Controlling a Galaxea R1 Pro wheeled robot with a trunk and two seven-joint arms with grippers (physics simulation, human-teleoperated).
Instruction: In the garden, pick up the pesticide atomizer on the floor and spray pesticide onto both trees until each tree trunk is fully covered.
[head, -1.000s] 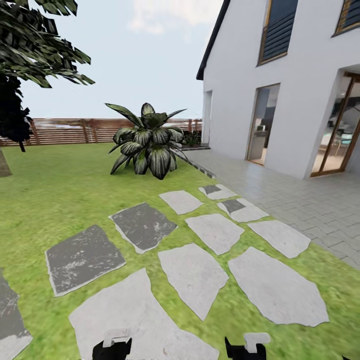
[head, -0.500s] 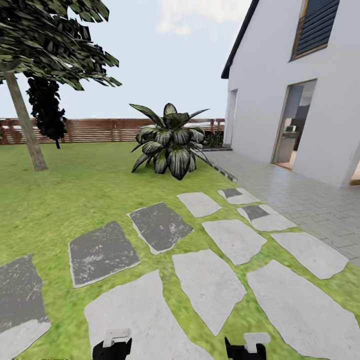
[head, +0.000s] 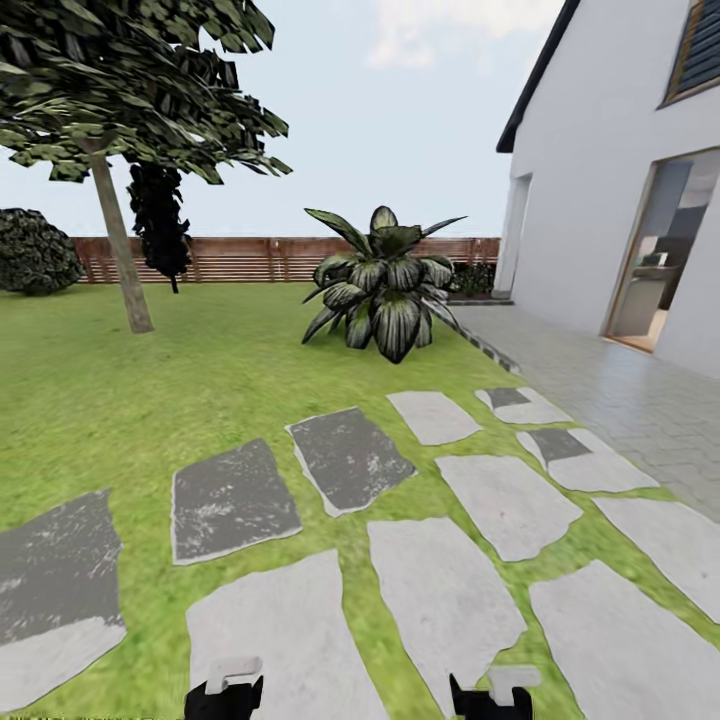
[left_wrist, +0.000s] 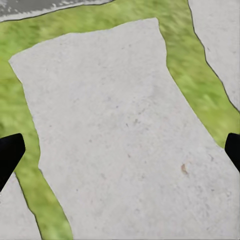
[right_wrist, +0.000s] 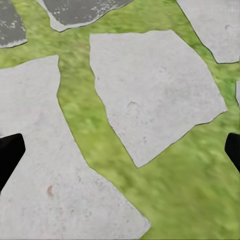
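On the stepping-stone path across the lawn (head: 200, 380): left gripper (left_wrist: 120, 150) and right gripper (right_wrist: 120, 150) both spread wide, nothing held, pointing down at pale slabs (left_wrist: 115, 130). No atomizer to be seen from here, so direction and nearer arm can't be called. One tree trunk (head: 120, 250) stands far ahead-left, near the slat fence (head: 270, 258), left-arm side. House (head: 610, 200) on the right.

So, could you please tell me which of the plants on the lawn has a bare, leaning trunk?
The tree at far left: its thin grey trunk leans under a flat canopy, unlike the trunkless broad-leaved plant or the round bush.
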